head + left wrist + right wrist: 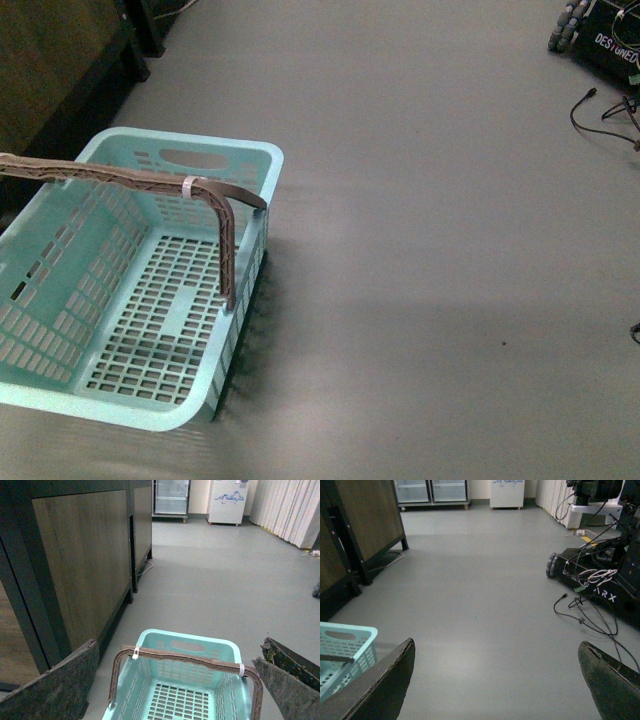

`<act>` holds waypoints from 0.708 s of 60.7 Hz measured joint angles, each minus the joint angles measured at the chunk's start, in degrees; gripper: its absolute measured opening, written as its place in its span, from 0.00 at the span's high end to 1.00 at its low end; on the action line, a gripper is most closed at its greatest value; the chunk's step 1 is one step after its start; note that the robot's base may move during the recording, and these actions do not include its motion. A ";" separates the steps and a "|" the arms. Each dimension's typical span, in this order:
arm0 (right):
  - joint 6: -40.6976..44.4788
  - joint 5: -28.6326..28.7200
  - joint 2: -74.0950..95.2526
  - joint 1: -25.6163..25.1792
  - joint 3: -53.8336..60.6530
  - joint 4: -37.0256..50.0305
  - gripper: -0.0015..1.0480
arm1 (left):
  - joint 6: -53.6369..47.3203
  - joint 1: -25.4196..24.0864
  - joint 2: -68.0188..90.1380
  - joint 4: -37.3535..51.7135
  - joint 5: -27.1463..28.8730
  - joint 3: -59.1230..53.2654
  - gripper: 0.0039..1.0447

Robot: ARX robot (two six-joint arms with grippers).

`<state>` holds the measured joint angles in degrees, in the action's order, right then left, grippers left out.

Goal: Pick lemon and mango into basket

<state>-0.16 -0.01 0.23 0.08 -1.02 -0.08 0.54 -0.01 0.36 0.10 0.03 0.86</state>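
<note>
The pale turquoise basket (60, 330) stands on the grey floor at the left, empty, with its brown ribbed handle (120, 180) raised over it. It also shows in the left wrist view (220, 650) and at the edge of the right wrist view (345, 640). My left gripper (182, 680) is open and empty, short of the basket with nothing between its pads. My right gripper (495, 680) is open and empty over bare floor to the right of the basket. The lemon and the mango are out of view.
Dark wooden cabinets (80, 565) stand to the left of the basket. A wheeled black robot base (600, 580) with loose cables (580, 610) sits at the right. Glass-door fridges (171, 497) and a white unit (227, 502) stand far back.
</note>
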 joint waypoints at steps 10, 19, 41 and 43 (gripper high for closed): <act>0.00 0.00 -0.02 0.00 0.00 0.00 0.08 | 0.00 0.00 0.00 0.00 0.00 0.00 0.06; 0.00 0.00 0.00 0.00 0.00 0.00 0.08 | 0.00 0.00 0.00 0.00 0.00 0.00 0.06; 0.00 0.00 0.00 0.00 0.00 0.00 0.08 | 6.69 -1.99 5.55 -10.29 -7.96 4.11 0.06; 0.00 0.04 -0.02 0.00 0.00 0.00 0.08 | 10.03 -2.64 10.03 -14.49 -10.99 6.40 0.06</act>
<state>-0.16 0.03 0.21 0.08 -1.02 -0.08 10.57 -2.66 10.39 -14.39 -10.96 7.27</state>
